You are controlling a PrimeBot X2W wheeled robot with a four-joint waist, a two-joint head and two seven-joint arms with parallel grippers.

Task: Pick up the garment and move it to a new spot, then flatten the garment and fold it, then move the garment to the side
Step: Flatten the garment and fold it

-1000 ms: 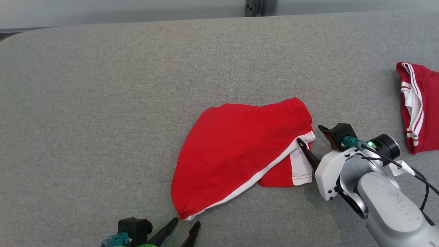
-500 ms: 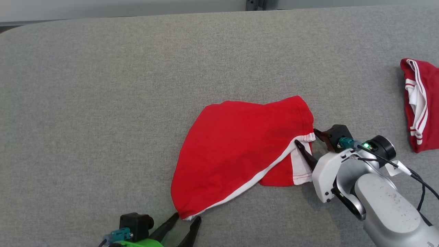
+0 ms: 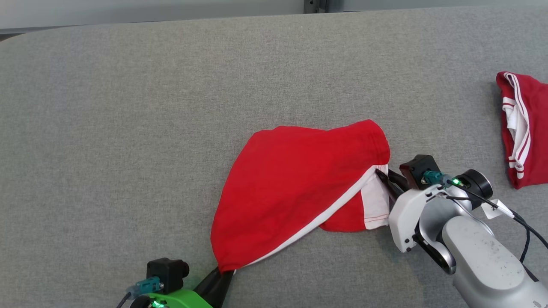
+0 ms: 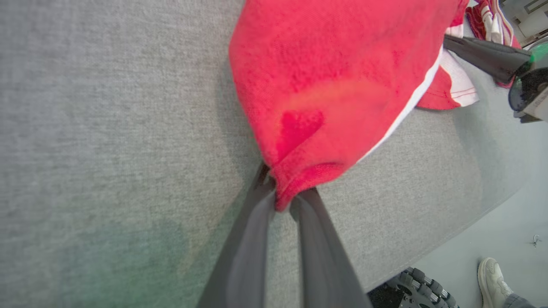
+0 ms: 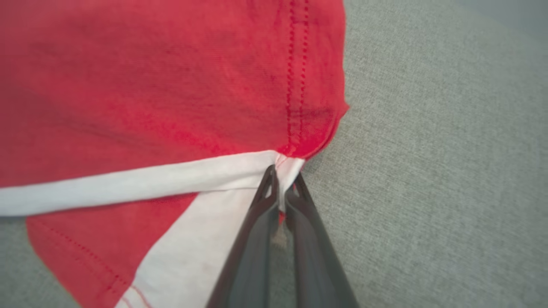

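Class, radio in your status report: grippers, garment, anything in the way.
Left gripper shut on garment corner. Right gripper shut on white trim. Other garment far right, apart.

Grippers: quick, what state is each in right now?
Left gripper: shut on a corner of the red garment.
Right gripper: shut on the garment's white-trimmed edge.

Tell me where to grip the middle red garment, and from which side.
Grip the red garment by its two protruding corners: the near pointed tip from the robot's side, the white-trimmed corner from the right. The left pincer and right pincer are shut there.
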